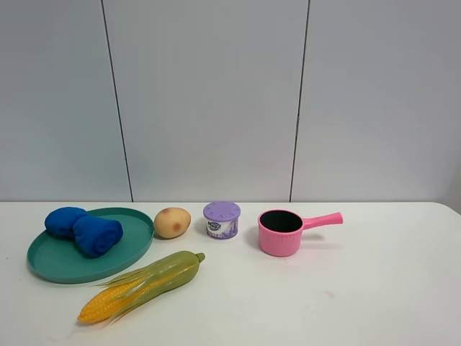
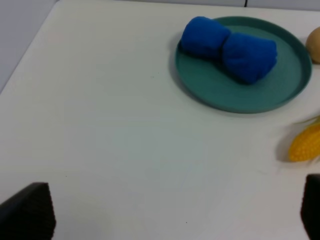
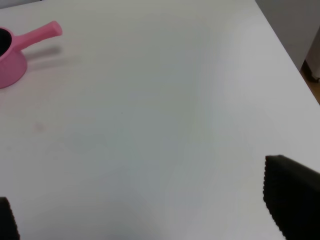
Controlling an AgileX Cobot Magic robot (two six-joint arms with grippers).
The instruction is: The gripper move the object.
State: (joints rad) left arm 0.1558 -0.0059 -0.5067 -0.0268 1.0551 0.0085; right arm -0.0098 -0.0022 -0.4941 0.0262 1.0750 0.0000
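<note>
With both grippers spread wide and empty, I fear the corn (image 1: 140, 285) rolling; the pink pot (image 1: 281, 232) could tip by its handle.

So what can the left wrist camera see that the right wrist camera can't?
Only the left wrist view shows the green plate with the blue cloth on it, the tip of the corn and an edge of the potato. Only the right wrist view shows the pink pot and the table's right edge. Both show the bare white table and dark, spread-apart fingertips at the picture's corners, holding nothing.
</note>
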